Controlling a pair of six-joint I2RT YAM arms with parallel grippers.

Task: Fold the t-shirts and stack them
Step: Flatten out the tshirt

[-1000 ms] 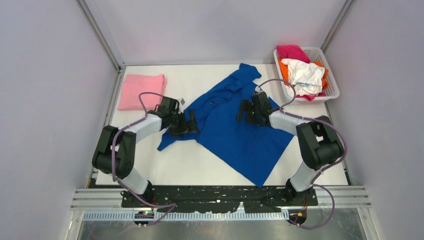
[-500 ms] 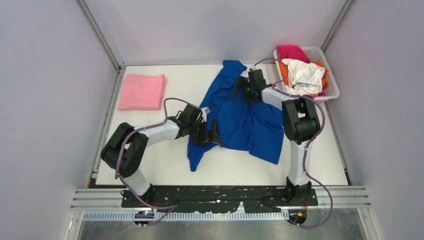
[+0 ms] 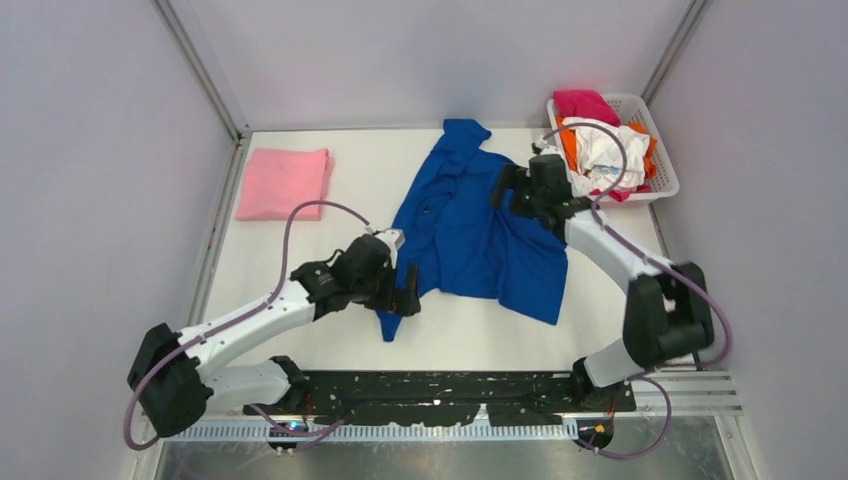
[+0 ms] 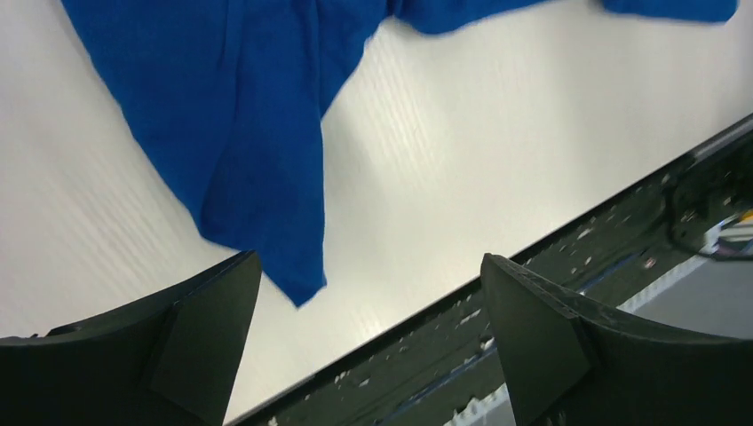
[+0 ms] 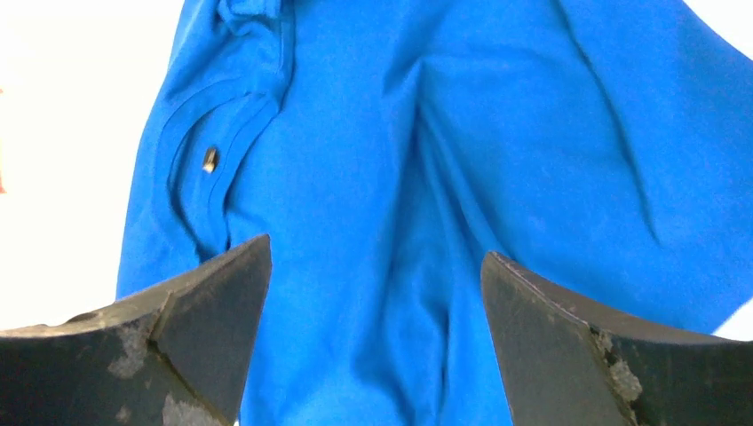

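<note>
1. L hand (image 3: 400, 296): spread, empty, above near-left tip of blue t-shirt (image 3: 470, 235). R hand (image 3: 508, 192): spread, empty, above its far-right part.
2. Shirt: crumpled, mid tabletop (image 3: 300, 250). Likely soft, light, limp; pinch at hem corners or shoulder seams.
3. Chest print not visible; sleeves lost in folds.

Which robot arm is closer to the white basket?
Right. The right end effector hovers over the blue t-shirt, just left of the basket. The left end effector is much farther away, at the shirt's near tip.
</note>
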